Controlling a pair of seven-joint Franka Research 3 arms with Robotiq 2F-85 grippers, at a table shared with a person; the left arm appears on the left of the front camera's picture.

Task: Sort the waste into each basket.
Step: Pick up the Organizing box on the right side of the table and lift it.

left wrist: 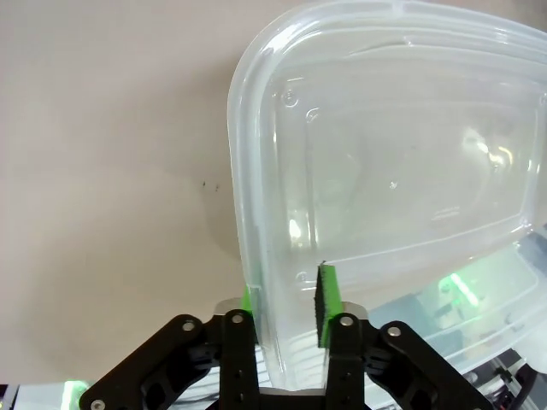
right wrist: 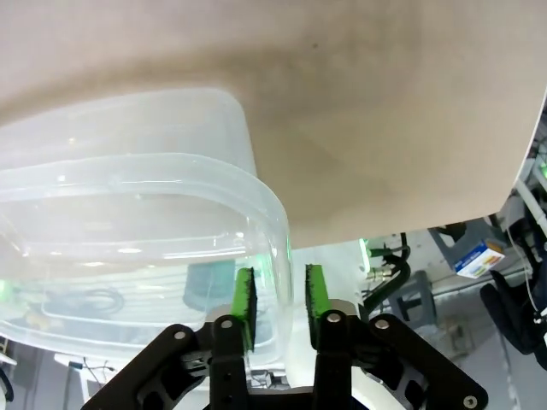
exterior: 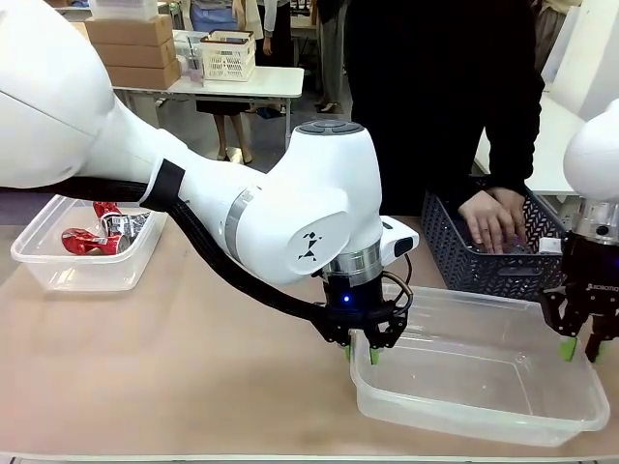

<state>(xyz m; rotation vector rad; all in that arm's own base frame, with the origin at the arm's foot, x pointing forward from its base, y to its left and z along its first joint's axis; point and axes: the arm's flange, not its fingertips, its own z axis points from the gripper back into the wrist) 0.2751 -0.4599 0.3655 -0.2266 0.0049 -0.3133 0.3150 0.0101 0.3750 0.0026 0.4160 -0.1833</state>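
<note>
Fingers [left wrist: 327, 295] straddle near basket [exterior: 503, 406] rim; contact unclear.

Each pincer straddles the near basket's [exterior: 484, 406] rim: the left pincer [exterior: 362, 355] on one end wall, the right pincer [exterior: 580, 349] on the opposite. Between them the basket interior lies unobstructed. Behind the basket are a dark crate [exterior: 455, 256] and the person's hands.
</note>
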